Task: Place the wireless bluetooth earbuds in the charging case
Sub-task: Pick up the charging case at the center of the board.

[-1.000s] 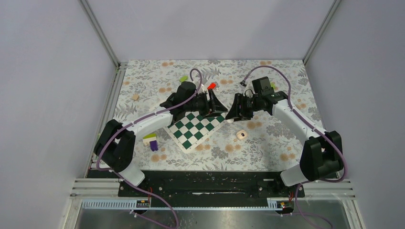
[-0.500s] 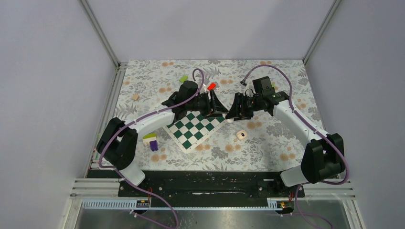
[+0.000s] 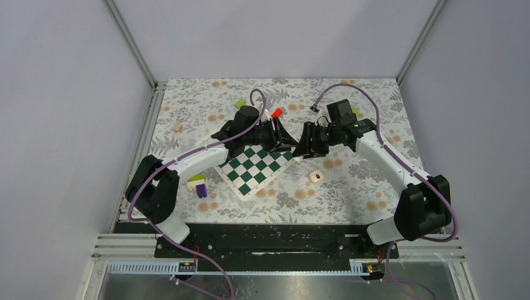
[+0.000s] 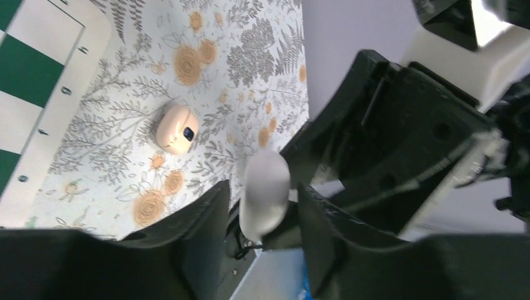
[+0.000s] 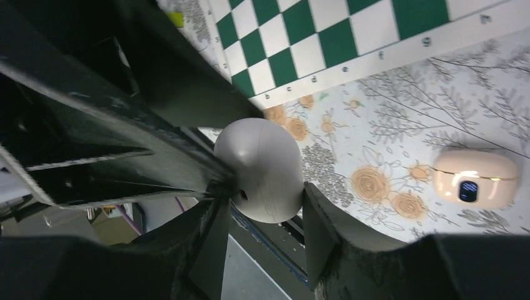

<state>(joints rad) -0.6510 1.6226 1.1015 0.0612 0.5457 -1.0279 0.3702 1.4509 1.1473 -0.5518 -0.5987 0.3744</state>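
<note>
Both arms reach inward, grippers tip to tip.
The left arm (image 3: pixel 194 159) and right arm (image 3: pixel 387 156) bend at the elbow with their wrists roughly level. The right gripper (image 5: pixel 265 195) pinches a white rounded object. The left gripper (image 4: pixel 264 189) straddles that object, with narrow gaps on either side.
</note>
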